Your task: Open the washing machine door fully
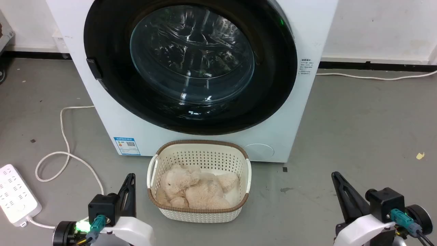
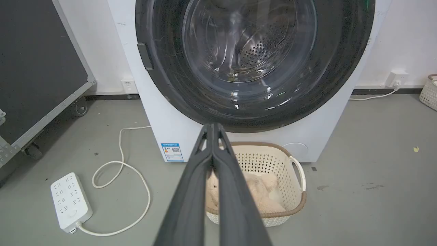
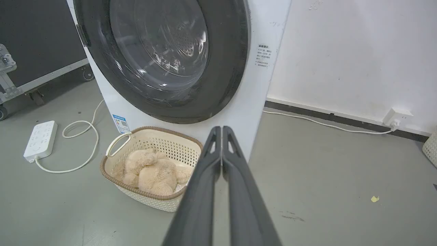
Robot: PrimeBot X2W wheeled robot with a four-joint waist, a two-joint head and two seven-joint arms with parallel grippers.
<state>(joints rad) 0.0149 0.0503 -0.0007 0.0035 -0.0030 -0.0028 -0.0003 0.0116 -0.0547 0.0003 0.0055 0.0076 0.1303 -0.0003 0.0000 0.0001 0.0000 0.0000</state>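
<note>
The white washing machine point(image 1: 112, 116) stands ahead of me against the wall. Its washing machine door point(image 1: 109, 51), a big glossy black disc with a clear glass bowl at the centre, lies flat and closed against the front; a small black handle point(image 1: 94, 68) sits on its left edge. The door point(image 2: 164, 68) and the door point(image 3: 232, 51) also fill the top of both wrist views. My left gripper point(image 1: 130, 177) is low at the left, shut and empty, well short of the machine. My right gripper point(image 1: 336, 176) is low at the right, also shut and empty.
A cream perforated basket point(image 1: 153, 171) with a beige plush toy point(image 1: 194, 189) sits on the floor right before the machine, between my grippers. A white power strip point(image 1: 15, 194) and looped cable point(image 1: 65, 153) lie at the left. A dark wheeled case point(image 2: 37, 68) stands further left.
</note>
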